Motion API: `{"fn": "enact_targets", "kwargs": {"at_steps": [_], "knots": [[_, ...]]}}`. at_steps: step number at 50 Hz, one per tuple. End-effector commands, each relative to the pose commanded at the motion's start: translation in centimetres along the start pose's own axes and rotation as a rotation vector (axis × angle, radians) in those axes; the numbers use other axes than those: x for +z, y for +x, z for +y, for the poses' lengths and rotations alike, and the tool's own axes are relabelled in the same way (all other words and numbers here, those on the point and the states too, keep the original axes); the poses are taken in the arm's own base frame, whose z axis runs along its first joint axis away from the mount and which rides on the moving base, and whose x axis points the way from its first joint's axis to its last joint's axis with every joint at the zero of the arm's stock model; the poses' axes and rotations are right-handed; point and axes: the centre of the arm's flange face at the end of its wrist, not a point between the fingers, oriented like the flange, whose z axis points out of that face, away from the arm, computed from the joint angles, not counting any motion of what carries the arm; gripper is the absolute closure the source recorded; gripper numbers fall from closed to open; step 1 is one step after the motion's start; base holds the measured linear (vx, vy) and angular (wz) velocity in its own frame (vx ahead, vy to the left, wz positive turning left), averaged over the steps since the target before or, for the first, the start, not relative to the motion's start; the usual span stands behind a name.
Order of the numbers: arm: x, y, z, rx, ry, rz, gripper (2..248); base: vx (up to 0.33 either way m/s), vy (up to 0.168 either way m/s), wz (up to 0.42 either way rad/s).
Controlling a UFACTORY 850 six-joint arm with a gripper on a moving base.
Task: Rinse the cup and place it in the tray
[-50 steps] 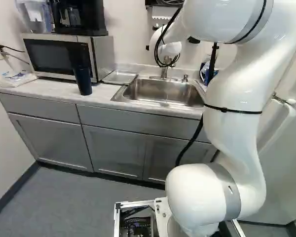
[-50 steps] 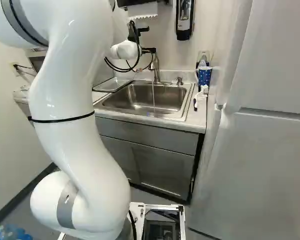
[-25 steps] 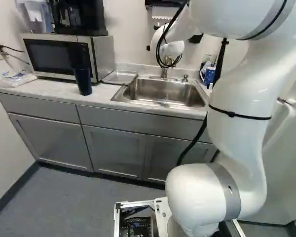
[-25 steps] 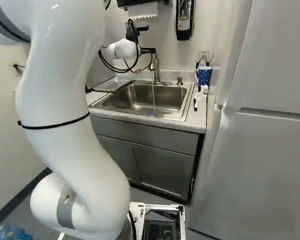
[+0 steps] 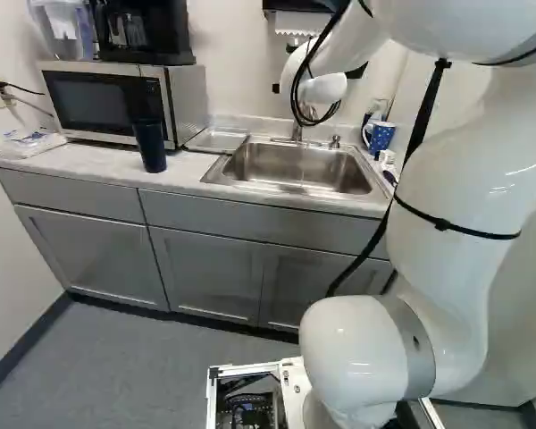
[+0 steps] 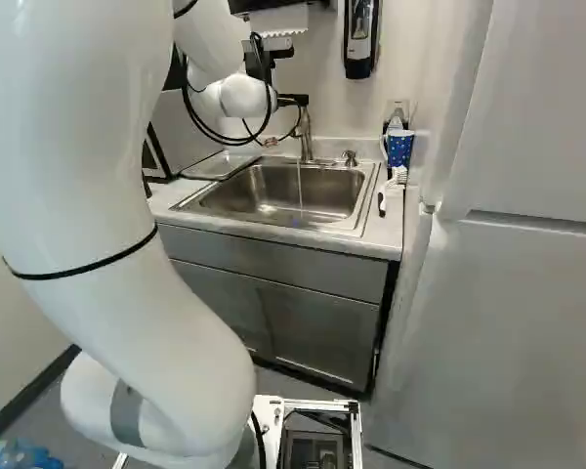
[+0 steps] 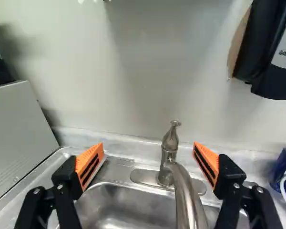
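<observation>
Tall dark cup (image 5: pixel 150 147), upright, wide end up, long axis vertical, hand (image 6: pixel 283 121) spread apart

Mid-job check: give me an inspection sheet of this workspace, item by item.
Surface: counter holds the sink; faucet running.
Job's things: dark blue tumbler upright by the microwave; dotted blue mug right of the sink; cannot tell which is the cup. Metal tray between sink and microwave.
Clutter: brush near the mug.
Gripper: open, holding nothing, faucet ahead.
Cables: black, looped near the arm's wrist.
Surroundings: wall-mounted soap dispenser; refrigerator right of the counter.
</observation>
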Motion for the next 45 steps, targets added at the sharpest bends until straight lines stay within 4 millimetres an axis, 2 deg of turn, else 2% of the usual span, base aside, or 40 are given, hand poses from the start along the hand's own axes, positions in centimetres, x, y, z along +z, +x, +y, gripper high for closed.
{"fn": "enact_targets", "kwargs": {"at_steps": [23, 45], "knots": [[-4.3, -0.9, 1.9, 0.006, -0.036, -0.053, 3, 0.0, 0.0, 0.0], [-8.8, -3.2, 3.0, 0.009, -0.059, -0.227, 3, 0.0, 0.0, 0.0]]}}
